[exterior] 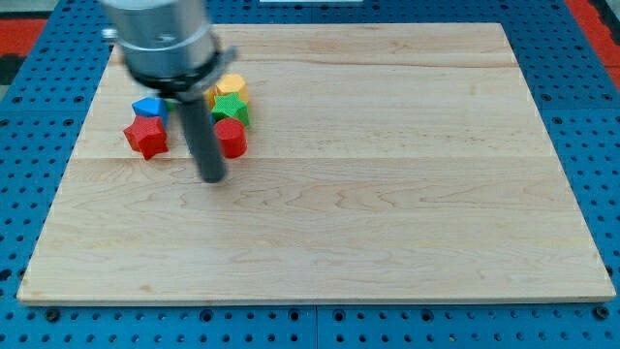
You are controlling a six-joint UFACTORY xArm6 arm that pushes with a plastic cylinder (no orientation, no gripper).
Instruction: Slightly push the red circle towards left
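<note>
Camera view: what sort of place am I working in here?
Likely a lab test bench: a wooden board lies on a blue perforated table, with small coloured blocks such as the red star and red circle clustered beside my tip.

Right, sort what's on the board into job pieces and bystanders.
Job: red circle; my tip, just below-left of it.
Lying about: red star, blue block, green block, yellow block, on the wooden board.

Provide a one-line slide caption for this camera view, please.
My tip rests on the wooden board, just below-left of the red circle, with red star, blue, green and yellow blocks clustered nearby.
</note>
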